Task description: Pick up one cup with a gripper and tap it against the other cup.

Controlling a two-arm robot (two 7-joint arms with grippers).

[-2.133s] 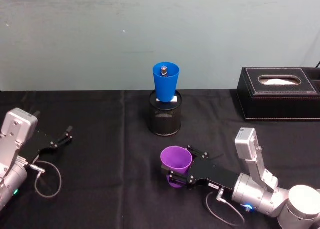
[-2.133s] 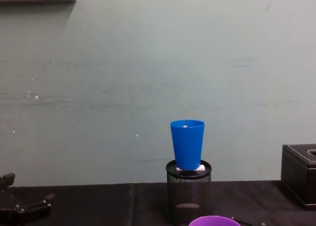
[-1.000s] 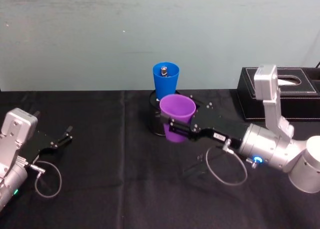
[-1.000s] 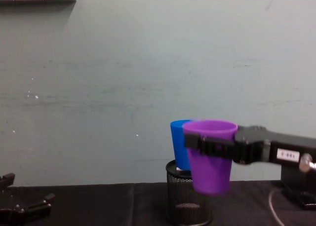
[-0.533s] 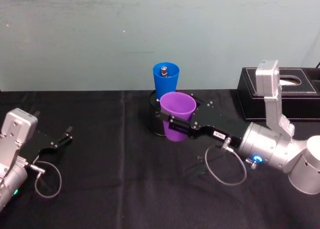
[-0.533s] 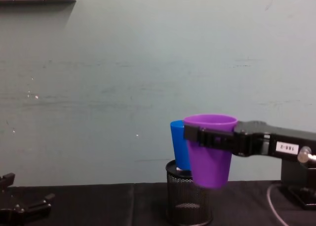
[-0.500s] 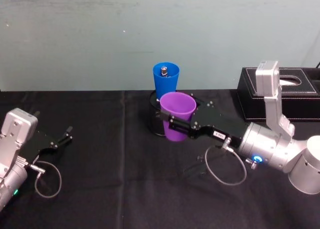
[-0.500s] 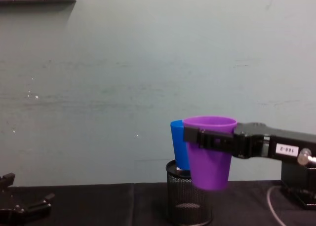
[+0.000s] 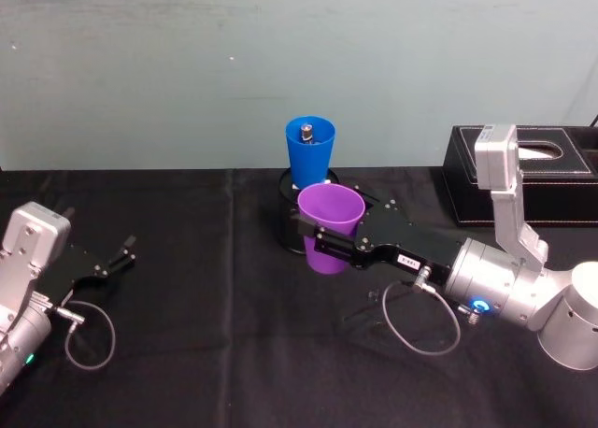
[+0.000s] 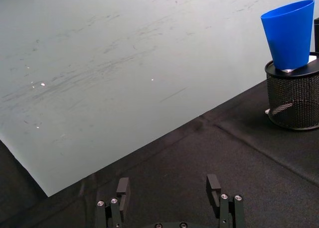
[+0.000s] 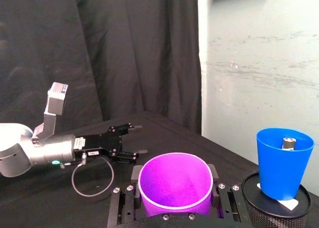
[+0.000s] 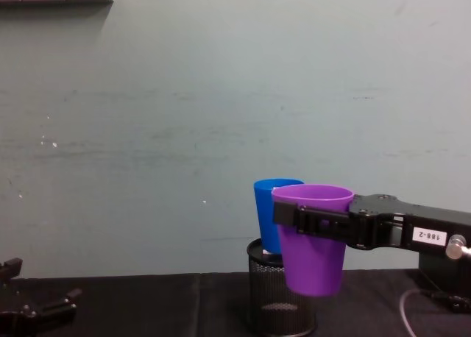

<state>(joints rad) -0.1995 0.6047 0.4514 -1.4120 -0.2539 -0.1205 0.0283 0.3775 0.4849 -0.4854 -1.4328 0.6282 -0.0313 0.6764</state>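
Note:
My right gripper is shut on the purple cup, holding it upright in the air by its upper wall. The cup hangs just in front of the blue cup, which stands on top of a black mesh holder. In the chest view the purple cup overlaps the blue cup. The right wrist view shows a small gap between the purple cup and the blue cup. A small metal piece lies inside the blue cup. My left gripper is held open just above the table at the far left.
A black tissue box stands at the back right against the wall. The table is covered in black cloth. A loose cable hangs under my right arm. Another cable loop lies beside the left arm.
The right gripper lifted the purple cup off the table and carried it up to the blue cup. In the last half second it sank a little and drew slightly back.

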